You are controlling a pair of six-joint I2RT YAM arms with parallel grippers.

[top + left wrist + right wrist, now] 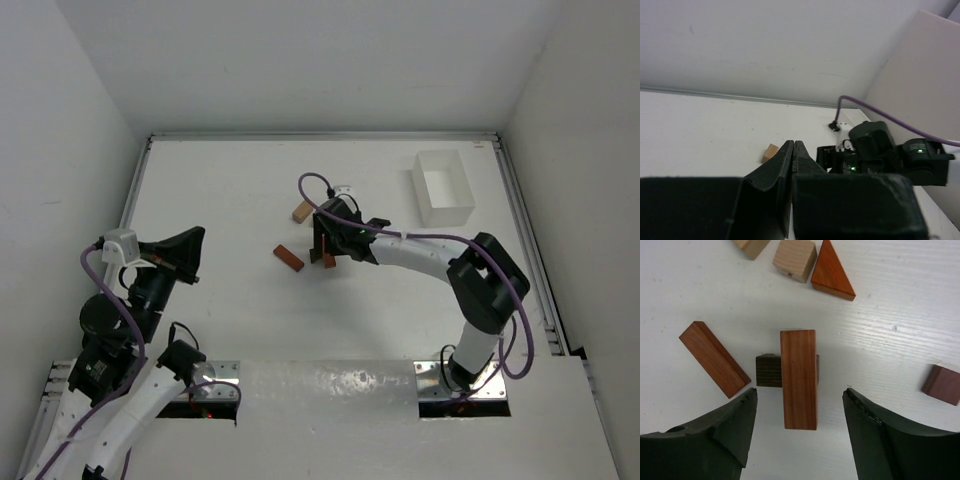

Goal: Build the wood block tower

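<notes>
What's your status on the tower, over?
Right gripper open, straddling red bar laid across dark block. Left gripper shut, off to the side. Loose bar close beside the jaws.

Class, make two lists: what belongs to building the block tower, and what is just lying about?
Tower: red bar, dark block under it, loose red bar, pale blocks, red wedge, brown cube.
Lying about: clear box.

Left claw [793, 146] pinched closed; right claw [800, 395] spread wide.
</notes>
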